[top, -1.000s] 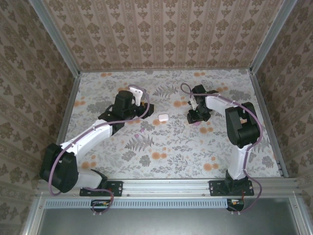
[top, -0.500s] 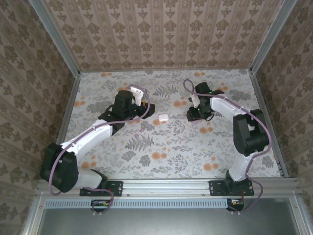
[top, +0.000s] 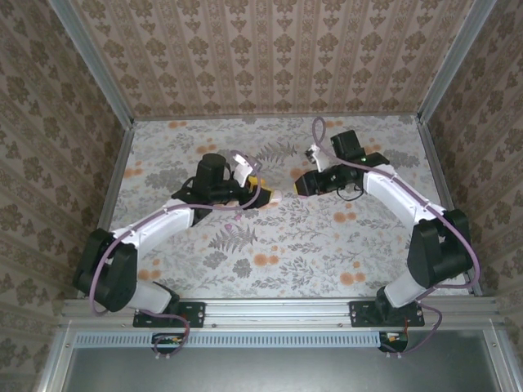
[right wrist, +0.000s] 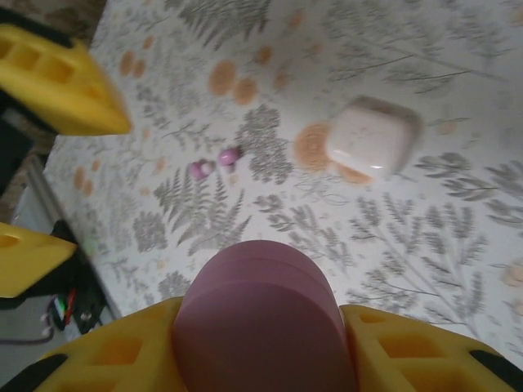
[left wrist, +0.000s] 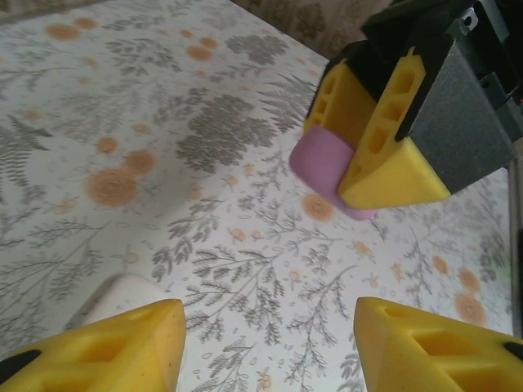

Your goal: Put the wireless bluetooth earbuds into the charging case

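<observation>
Top view: the left gripper [top: 263,193] is raised just beside the white rounded-square case [top: 273,195]; the right gripper [top: 304,184] is lifted too, near it on the other side.
Left wrist view: the left fingers [left wrist: 106,351] stand apart, grasping nothing, the white case [left wrist: 121,296] just past one tip; opposite, the right gripper [left wrist: 359,163] is clenched on a pink-purple oval case [left wrist: 323,163].
Right wrist view: the pink-purple case [right wrist: 263,327] sits clamped between the yellow fingers [right wrist: 409,347]; two tiny pinkish earbuds [right wrist: 214,162] lie on the floral table [right wrist: 441,237], apart from the white case [right wrist: 372,137].
Step, as I judge it: bringing a case in; earbuds not yet inserted.
Next move: steadying and opening a case, then a delicate pinch on each earbud.
</observation>
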